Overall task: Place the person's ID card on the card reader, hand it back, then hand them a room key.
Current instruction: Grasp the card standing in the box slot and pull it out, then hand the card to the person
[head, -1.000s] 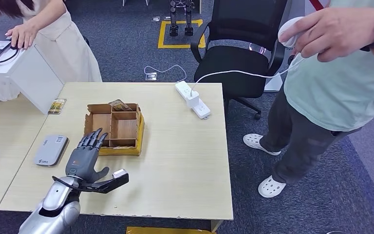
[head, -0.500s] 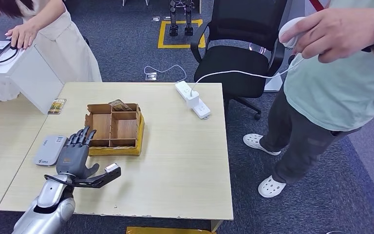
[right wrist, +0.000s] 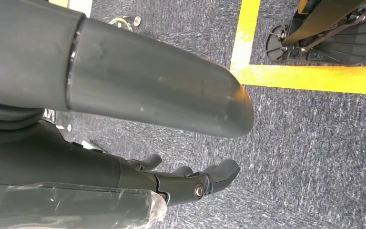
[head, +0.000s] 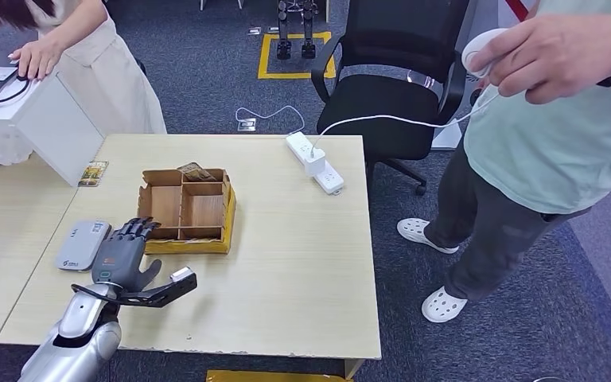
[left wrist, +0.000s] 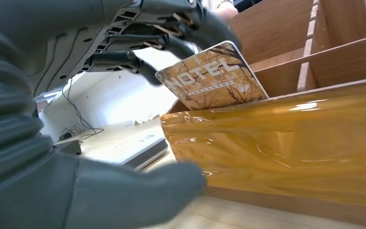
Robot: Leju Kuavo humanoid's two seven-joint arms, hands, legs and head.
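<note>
Two people stand by the table. At far left, one rests a hand on a white stand. A small card lies on the table just beside the stand's foot. Nearer the front edge, the grey reader lies flat with nothing on it.

Just right of the reader, the left hand reaches over the front left corner of the box, its fingers bent down into the box. In the left wrist view, the dark fingertips touch the top edge of the key card, which is printed HOTEL and leans tilted inside the box behind its shiny yellow wall. The thumb stays outside that wall, apart from the card. Whether the hand actually grips the card cannot be told.

Further right, a power strip lies near the table's far edge, with an office chair behind it. The second person stands at far right, holding a white corded device.

The right hand hangs over the carpet, fingers loosely curved and apart, holding nothing.
</note>
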